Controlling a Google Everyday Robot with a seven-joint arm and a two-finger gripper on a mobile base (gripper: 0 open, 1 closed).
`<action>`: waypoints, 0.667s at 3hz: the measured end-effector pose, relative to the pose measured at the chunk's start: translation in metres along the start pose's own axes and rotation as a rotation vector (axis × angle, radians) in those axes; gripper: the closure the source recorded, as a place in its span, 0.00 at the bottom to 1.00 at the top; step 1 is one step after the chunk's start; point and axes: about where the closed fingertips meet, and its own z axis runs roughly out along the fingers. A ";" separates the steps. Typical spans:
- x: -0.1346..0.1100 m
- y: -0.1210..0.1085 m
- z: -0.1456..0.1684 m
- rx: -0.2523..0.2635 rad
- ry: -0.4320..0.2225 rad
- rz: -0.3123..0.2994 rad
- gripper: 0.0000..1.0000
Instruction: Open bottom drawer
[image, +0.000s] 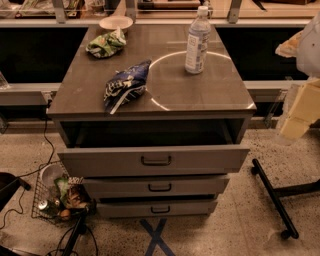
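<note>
The grey cabinet (150, 102) stands in the middle of the camera view with three drawers. The bottom drawer (125, 209) is the lowest one, with a plain grey front and a small dark bar handle (160, 209). A thin dark gap shows above its front. The top drawer (100, 161) is pulled out, with its dark inside showing. The middle drawer (115, 187) sits between them. My gripper (294, 125) is the pale yellowish-white part at the right edge. It is higher than the cabinet top, well to the right of the drawers and above them, and touches nothing.
On the cabinet top are a water bottle (197, 42), a blue bag (125, 85), a green bag (106, 44) and a bowl (116, 22). A wire basket (55, 200) with cans sits on the floor to the left. A black wheeled leg (272, 195) lies to the right. A blue tape cross (156, 239) is in front.
</note>
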 end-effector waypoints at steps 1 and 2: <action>0.000 0.000 0.000 0.000 0.000 0.000 0.00; 0.008 0.008 0.015 0.012 0.000 0.012 0.00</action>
